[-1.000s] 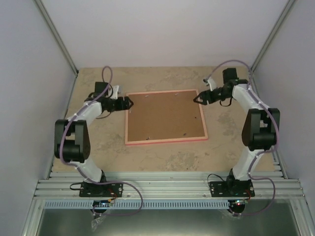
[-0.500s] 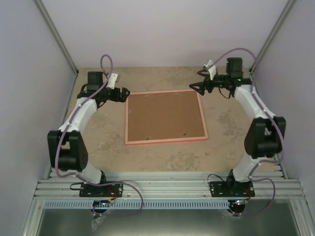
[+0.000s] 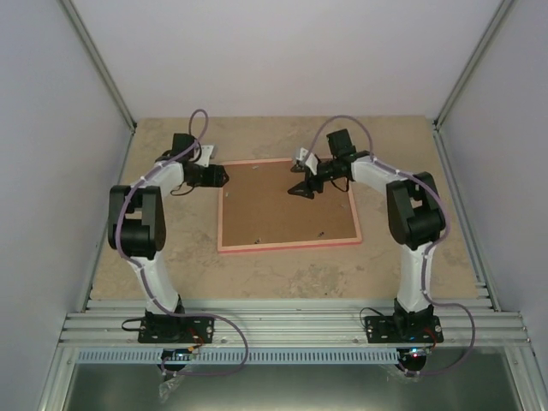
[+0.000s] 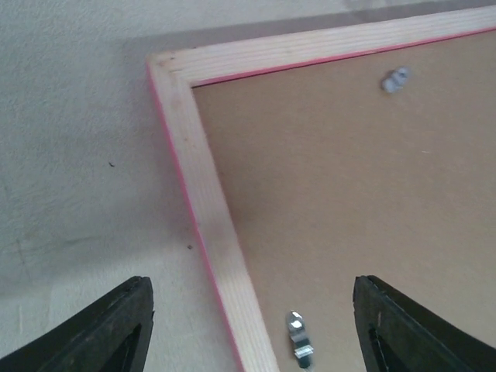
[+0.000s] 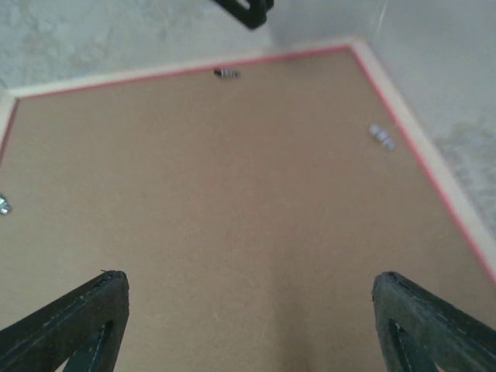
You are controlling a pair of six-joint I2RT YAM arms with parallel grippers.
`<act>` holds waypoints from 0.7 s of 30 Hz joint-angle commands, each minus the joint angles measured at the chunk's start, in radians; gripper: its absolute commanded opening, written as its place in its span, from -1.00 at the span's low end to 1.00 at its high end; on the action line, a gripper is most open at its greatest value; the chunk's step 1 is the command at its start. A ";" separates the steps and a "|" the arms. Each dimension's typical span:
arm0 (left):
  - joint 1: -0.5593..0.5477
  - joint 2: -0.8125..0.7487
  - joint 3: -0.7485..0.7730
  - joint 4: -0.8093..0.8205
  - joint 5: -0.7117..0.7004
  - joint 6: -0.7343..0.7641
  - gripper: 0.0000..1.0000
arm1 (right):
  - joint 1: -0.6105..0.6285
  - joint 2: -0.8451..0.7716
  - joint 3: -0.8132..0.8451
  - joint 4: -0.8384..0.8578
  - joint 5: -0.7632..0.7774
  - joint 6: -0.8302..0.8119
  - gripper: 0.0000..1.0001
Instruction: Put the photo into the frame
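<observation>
The pink frame [image 3: 288, 245] lies face down on the table, and a brown backing board [image 3: 282, 214] fills it. The photo is not in view. My left gripper [image 3: 222, 177] is open and empty, low over the frame's far left corner. In the left wrist view its fingers [image 4: 116, 329] straddle the frame's pale wooden rail [image 4: 203, 209] and a metal tab [image 4: 298, 345]. My right gripper [image 3: 296, 190] is open and empty above the far middle of the board. In the right wrist view the board [image 5: 232, 186] fills the gap between its fingers [image 5: 81, 322].
Small metal tabs [image 5: 382, 136] sit along the board's edges. The beige stone-pattern table [image 3: 402, 223] lies bare round the frame. Grey walls close in on both sides and at the back. The left gripper's tip [image 5: 246, 11] shows at the top of the right wrist view.
My right gripper swung left from the frame's far right corner to over the backing board. My left gripper came back down to the frame's far left corner. The frame has not moved.
</observation>
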 commanded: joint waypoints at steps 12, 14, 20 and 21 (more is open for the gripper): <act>-0.027 0.124 0.054 -0.037 -0.068 0.070 0.01 | 0.018 0.208 0.105 -0.367 0.235 -0.139 0.51; -0.029 0.121 0.030 -0.038 -0.060 0.077 -0.07 | 0.014 0.209 0.069 -0.419 0.249 -0.162 0.45; -0.050 0.065 -0.081 -0.045 -0.015 0.094 -0.36 | 0.001 0.094 -0.174 -0.421 0.280 -0.199 0.32; -0.058 0.048 -0.107 -0.047 0.002 0.087 -0.37 | -0.003 0.073 -0.219 -0.409 0.286 -0.202 0.31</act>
